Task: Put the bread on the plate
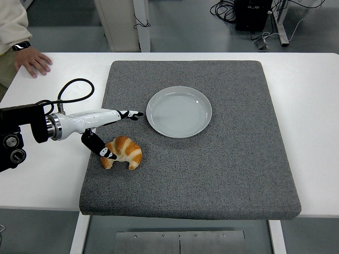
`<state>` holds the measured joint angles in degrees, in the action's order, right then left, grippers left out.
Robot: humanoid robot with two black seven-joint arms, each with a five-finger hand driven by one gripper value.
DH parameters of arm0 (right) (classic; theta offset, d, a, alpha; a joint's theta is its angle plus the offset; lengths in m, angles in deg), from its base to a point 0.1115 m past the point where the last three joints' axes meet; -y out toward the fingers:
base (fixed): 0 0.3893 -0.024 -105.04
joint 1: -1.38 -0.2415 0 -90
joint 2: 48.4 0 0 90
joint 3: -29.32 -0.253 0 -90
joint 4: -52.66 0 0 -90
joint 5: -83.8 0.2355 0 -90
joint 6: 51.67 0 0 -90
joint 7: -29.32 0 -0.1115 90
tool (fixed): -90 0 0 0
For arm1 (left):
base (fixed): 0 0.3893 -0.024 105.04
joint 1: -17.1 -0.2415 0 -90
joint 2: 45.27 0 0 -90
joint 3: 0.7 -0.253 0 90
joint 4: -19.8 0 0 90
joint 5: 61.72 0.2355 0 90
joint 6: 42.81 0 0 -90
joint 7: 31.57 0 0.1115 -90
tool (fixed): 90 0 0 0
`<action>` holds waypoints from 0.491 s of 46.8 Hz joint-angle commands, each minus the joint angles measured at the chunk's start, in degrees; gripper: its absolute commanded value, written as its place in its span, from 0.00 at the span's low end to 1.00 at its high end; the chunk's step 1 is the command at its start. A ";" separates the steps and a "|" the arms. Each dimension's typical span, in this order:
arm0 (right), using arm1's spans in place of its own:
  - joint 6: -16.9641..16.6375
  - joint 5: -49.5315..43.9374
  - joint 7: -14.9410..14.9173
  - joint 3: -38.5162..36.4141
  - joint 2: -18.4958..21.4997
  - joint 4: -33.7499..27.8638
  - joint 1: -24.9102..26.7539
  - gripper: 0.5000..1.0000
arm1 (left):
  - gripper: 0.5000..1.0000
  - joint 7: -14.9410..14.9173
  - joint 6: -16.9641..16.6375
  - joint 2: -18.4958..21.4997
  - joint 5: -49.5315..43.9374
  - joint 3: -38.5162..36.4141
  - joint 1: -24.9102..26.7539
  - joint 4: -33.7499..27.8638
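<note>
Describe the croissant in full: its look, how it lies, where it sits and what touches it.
The croissant is golden brown with paler bands across its ridged, flaky-looking crust. It is whole and curved, both tips pointing toward the table's near edge. It lies flat on the grey mat, near the mat's left side, apart from the white plate farther back and to the right. The left hand reaches over it: the thumb tip meets its left end, while the other fingers stretch out beyond it, not closed.

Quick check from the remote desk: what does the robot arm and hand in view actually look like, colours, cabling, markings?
The left arm is black with round joint housings, ending in a silver ring. A looping black cable runs above it. The left robot hand has a glossy white shell, with black fingers bearing small white markings.
</note>
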<state>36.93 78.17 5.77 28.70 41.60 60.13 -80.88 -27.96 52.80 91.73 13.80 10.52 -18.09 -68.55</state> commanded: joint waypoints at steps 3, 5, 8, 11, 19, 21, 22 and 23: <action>0.00 0.00 0.00 0.00 0.00 0.00 0.00 1.00 | 0.94 0.00 -0.51 -0.24 0.33 -0.06 -1.10 0.02; 0.00 0.00 0.00 0.00 0.00 0.00 0.00 1.00 | 0.94 0.00 -0.51 -0.33 0.33 -0.06 -1.45 -0.07; 0.00 0.00 0.00 0.00 0.00 0.00 0.00 1.00 | 0.94 0.08 -0.51 -0.33 0.33 0.03 -1.89 0.02; 0.00 0.00 0.00 0.00 0.00 0.00 0.00 1.00 | 0.94 0.26 -0.51 -0.33 0.33 0.03 -2.42 -0.07; 0.00 0.00 0.00 0.00 0.00 0.00 0.00 1.00 | 0.94 0.61 -0.69 -0.85 0.41 0.03 -2.77 0.11; 0.00 0.00 0.00 0.00 0.00 0.00 0.00 1.00 | 0.94 0.61 -1.13 -0.94 0.41 0.03 -2.95 0.11; 0.00 0.00 0.00 0.00 0.00 0.00 0.00 1.00 | 0.94 0.61 -1.30 -1.12 0.41 -0.06 -3.04 0.11; 0.00 0.00 0.00 0.00 0.00 0.00 0.00 1.00 | 0.94 0.61 -1.56 -1.29 0.41 0.03 -3.04 0.11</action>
<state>36.93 78.17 5.77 28.70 41.60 60.13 -80.88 -27.35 51.78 90.81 14.23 10.51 -20.99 -68.46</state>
